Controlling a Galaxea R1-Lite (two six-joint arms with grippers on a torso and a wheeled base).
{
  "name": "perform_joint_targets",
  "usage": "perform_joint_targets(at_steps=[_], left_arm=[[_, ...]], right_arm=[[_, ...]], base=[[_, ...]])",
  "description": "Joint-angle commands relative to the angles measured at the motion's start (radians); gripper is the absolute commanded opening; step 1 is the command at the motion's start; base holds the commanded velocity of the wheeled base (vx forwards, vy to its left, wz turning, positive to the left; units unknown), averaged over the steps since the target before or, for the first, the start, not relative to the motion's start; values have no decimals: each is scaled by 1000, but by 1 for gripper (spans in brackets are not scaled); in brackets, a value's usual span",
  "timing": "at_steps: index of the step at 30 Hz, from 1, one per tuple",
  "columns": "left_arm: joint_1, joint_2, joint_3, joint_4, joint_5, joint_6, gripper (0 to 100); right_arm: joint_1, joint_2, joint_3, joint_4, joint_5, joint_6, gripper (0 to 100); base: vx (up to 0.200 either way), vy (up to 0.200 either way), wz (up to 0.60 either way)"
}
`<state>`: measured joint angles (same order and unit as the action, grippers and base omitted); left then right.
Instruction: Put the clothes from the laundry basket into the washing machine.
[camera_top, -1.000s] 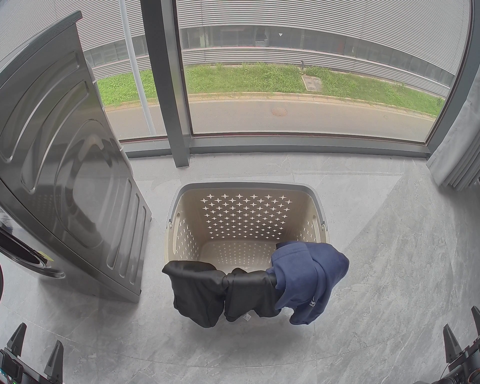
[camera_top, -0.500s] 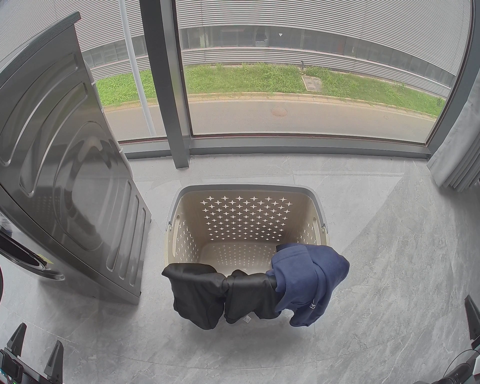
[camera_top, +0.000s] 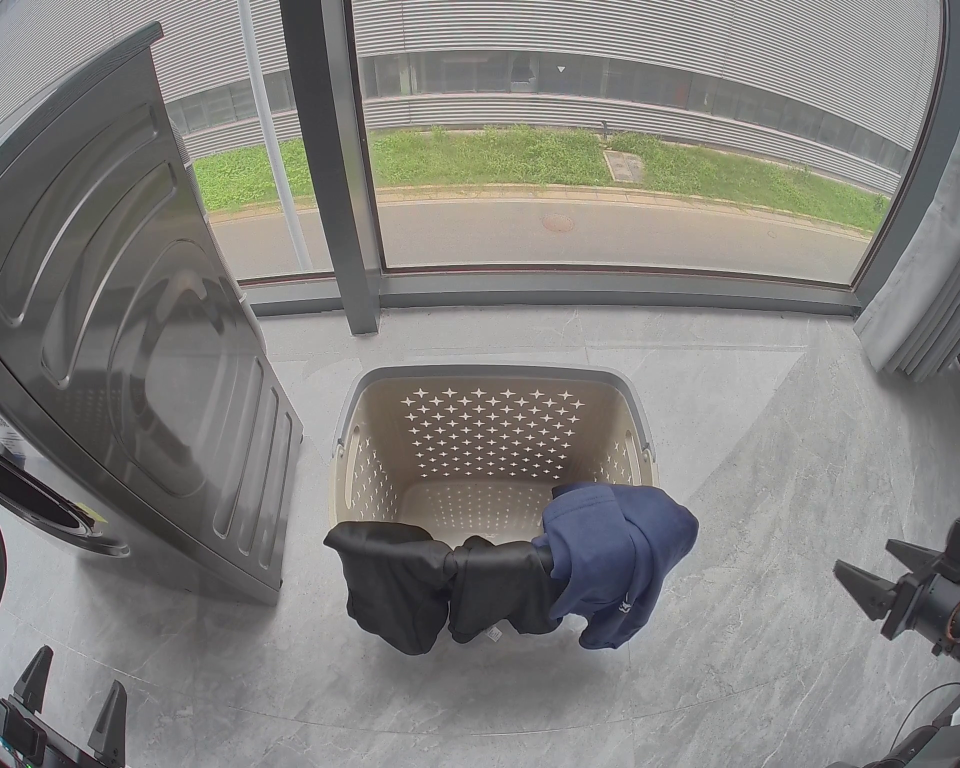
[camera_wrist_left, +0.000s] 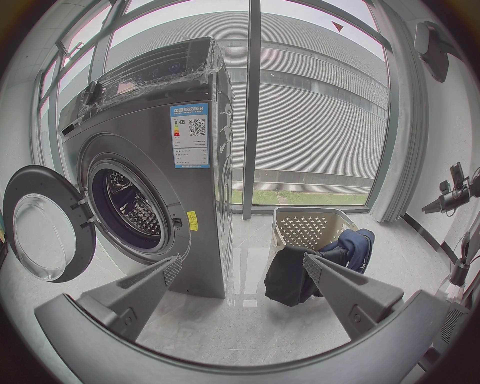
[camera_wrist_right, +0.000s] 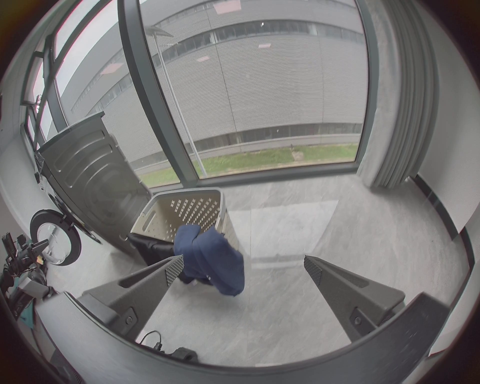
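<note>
left gripper (camera_wrist_left: 241, 261), right gripper (camera_wrist_right: 243, 262) spread; black garment (camera_top: 440, 590), blue hoodie (camera_top: 610, 550) over laundry basket (camera_top: 490, 372) rim.

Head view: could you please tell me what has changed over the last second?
The right hand has moved in from the bottom right corner and turned, its open fingers now pointing toward the laundry basket. The left hand stayed low and open; the black garment and blue garment remain draped over the basket's near rim.
</note>
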<state>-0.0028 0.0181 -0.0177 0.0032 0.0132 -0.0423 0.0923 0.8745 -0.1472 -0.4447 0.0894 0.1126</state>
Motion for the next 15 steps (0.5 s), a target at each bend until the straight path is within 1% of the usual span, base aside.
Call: perform_joint_targets(at_steps=[1, 4, 6, 7, 8, 9, 10, 13, 15], left_arm=[[0, -10, 15, 0, 1, -1, 100], [0, -10, 15, 0, 1, -1, 100], [0, -10, 15, 0, 1, -1, 100], [0, -10, 15, 0, 1, -1, 100], [0, -10, 15, 0, 1, -1, 100], [0, -10, 15, 0, 1, -1, 100], [0, -10, 15, 0, 1, -1, 100], [0, -10, 15, 0, 1, -1, 100], [0, -10, 15, 0, 1, -1, 100]], right_arm=[[115, 422, 11, -183, 4, 39, 100], [133, 517, -6, -244, 1, 56, 100], [150, 574, -9, -289, -13, 64, 100], [172, 621, -9, -328, -37, 70, 100], [172, 621, -9, -328, -37, 70, 100], [214, 683, -8, -384, -74, 85, 100], [244, 718, -8, -414, -94, 102, 100], [316, 781, -11, -482, -123, 136, 100], [342, 813, -14, -509, -131, 141, 100]], base=[[0, 0, 0], [0, 0, 0], [0, 0, 0], [0, 0, 0], [0, 0, 0], [0, 0, 0], [0, 0, 0], [0, 0, 0], [0, 0, 0]])
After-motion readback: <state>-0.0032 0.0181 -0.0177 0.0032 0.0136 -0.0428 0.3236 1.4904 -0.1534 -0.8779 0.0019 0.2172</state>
